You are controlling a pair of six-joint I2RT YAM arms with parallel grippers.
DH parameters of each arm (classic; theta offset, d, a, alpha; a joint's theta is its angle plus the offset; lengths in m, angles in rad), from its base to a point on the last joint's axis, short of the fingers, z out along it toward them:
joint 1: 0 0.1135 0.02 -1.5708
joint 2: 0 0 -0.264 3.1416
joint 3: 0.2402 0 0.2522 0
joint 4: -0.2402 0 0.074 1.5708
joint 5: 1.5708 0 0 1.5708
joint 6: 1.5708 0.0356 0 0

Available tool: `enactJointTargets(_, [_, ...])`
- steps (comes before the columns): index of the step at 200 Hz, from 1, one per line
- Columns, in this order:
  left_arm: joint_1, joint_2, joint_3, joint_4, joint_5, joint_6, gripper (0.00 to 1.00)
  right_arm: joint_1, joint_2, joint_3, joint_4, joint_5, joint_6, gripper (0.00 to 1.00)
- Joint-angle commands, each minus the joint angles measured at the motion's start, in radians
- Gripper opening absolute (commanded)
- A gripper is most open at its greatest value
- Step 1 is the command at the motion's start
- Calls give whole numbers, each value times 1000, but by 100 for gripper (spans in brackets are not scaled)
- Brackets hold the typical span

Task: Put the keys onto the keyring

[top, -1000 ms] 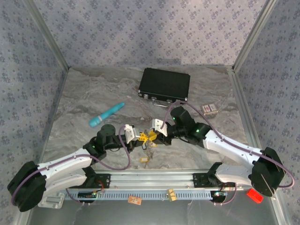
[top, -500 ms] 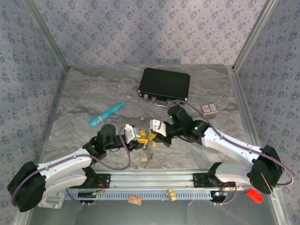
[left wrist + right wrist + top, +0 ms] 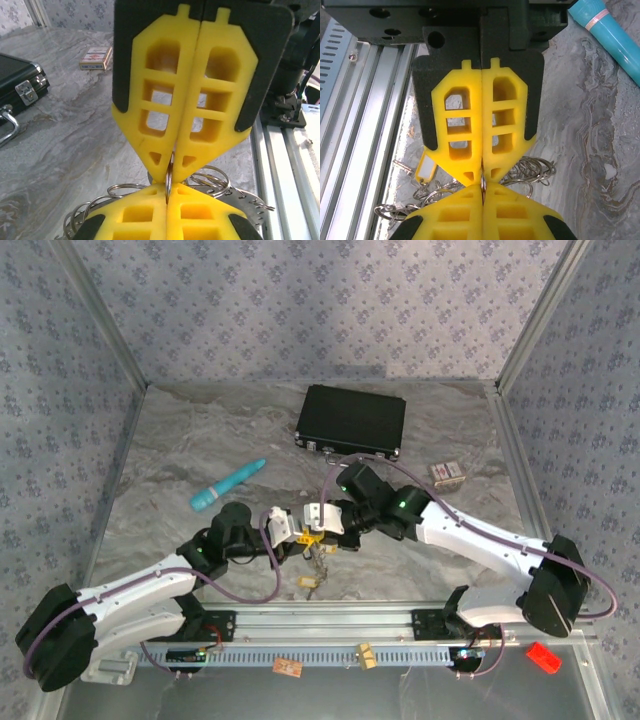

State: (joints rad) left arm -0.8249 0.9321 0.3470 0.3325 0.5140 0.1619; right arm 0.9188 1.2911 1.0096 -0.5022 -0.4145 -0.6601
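My left gripper (image 3: 300, 537) and right gripper (image 3: 318, 527) meet tip to tip above the table's near middle, both shut. In the left wrist view my left gripper (image 3: 167, 189) and the right gripper's fingers (image 3: 150, 120) above it pinch the same thin metal ring (image 3: 168, 176), seen edge-on. The right wrist view shows my right gripper (image 3: 482, 189) on that ring (image 3: 482, 179). A bunch of wire rings (image 3: 225, 180) and keys (image 3: 319, 556) hangs below. A flat grey holed band (image 3: 250, 199), seemingly the keyring's rim, lies behind. A yellow-tagged key (image 3: 310, 582) lies on the table.
A black case (image 3: 351, 421) stands at the back, a teal stick (image 3: 228, 485) to the left, and a small card box (image 3: 447, 473) to the right. The aluminium rail (image 3: 320, 625) runs along the near edge, close to the grippers.
The right arm has swung left, bringing its gripper up against the left gripper's tips. The left gripper has stayed put. The hanging keys shifted.
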Motion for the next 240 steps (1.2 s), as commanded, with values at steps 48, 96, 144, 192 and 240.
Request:
enactJointTargets(48, [0, -44, -38, 186, 15, -31, 0, -110, -161, -188, 239, -173, 182, 30])
enactJointTargets(96, [0, -59, -50, 191, 8, -29, 0, -110, -148, -213, 256, -177, 207, 29])
enactJointTargets(144, [1, -58, -51, 205, 8, -32, 0, -107, -116, -201, 248, -177, 201, 18])
enactJointTargets(192, [1, -31, -46, 299, 12, -67, 0, -88, -85, -202, 262, -171, 204, 5])
enactJointTargets(240, [0, -21, -53, 292, 10, -62, 0, -93, -167, -244, 319, -134, 220, 26])
